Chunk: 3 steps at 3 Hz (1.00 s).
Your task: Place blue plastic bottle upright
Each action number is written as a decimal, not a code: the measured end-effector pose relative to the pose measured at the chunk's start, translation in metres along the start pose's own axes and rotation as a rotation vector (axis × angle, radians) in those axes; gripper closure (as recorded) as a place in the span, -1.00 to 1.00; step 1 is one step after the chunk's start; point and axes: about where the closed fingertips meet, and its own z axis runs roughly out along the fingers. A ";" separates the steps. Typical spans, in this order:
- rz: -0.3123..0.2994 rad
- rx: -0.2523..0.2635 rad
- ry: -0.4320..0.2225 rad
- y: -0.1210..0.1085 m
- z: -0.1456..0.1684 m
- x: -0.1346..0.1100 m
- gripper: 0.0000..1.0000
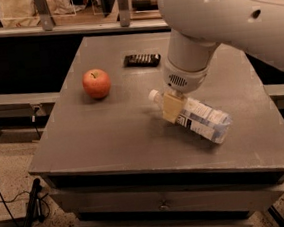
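The blue plastic bottle (203,120) lies on its side on the grey table (114,138), right of centre. Its white cap (154,95) points left and its base points to the front right. My gripper (173,107) comes down from the white arm (208,18) and straddles the bottle near its neck. One tan finger (171,108) sits against the bottle's near side; the other is hidden behind the bottle. The gripper is shut on the bottle, which still rests on the table.
A red apple (96,83) stands on the table's left part. A dark flat snack bar (142,60) lies near the back middle. The table's front edge has drawers below. A black cable and stand (28,212) are on the floor at the left.
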 end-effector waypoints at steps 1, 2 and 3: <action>-0.057 0.071 -0.098 -0.006 -0.067 -0.007 1.00; -0.128 0.123 -0.177 -0.006 -0.113 -0.011 1.00; -0.128 0.123 -0.177 -0.006 -0.113 -0.011 1.00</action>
